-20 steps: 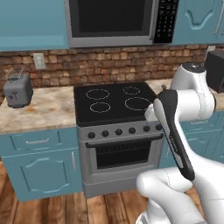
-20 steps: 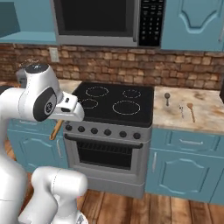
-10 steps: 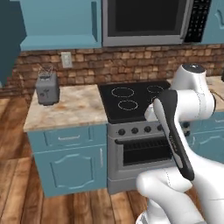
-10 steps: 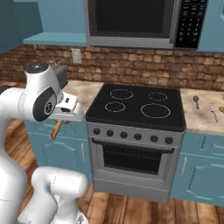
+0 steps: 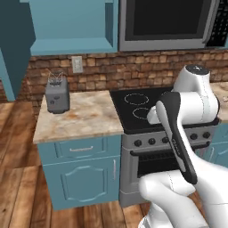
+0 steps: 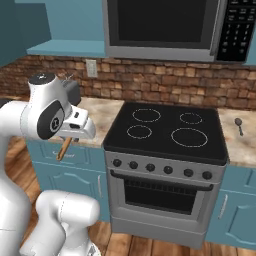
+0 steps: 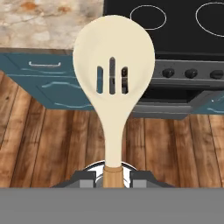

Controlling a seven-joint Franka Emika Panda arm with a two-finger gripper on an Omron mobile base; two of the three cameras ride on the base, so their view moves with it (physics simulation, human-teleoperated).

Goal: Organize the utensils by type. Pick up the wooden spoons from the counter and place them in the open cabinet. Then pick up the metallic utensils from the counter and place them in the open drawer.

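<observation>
My gripper (image 7: 113, 177) is shut on the brown handle of a wooden spoon (image 7: 113, 65) with a pale cream, slotted bowl. In the hand view the bowl hangs over the wood floor in front of the teal lower cabinets. From the right base view the spoon's handle (image 6: 65, 148) slants down from the gripper (image 6: 76, 135), level with the counter (image 6: 100, 114) edge left of the stove. A dark-grey metal spoon (image 6: 239, 125) lies on the counter to the stove's right. An open upper cabinet (image 5: 73, 24) hangs above the left counter (image 5: 80, 116). The open drawer is out of view.
A black stovetop (image 6: 170, 131) with an oven below fills the middle, under a microwave (image 6: 160, 25). A grey toaster (image 5: 57, 93) stands at the back of the left counter. An open cabinet door (image 5: 13, 49) juts out at upper left. Wood floor lies in front.
The base has driven left, so stove and counter have slid right in both base views and the open cabinet has come into sight. The gripper keeps its hold on the wooden spoon.
</observation>
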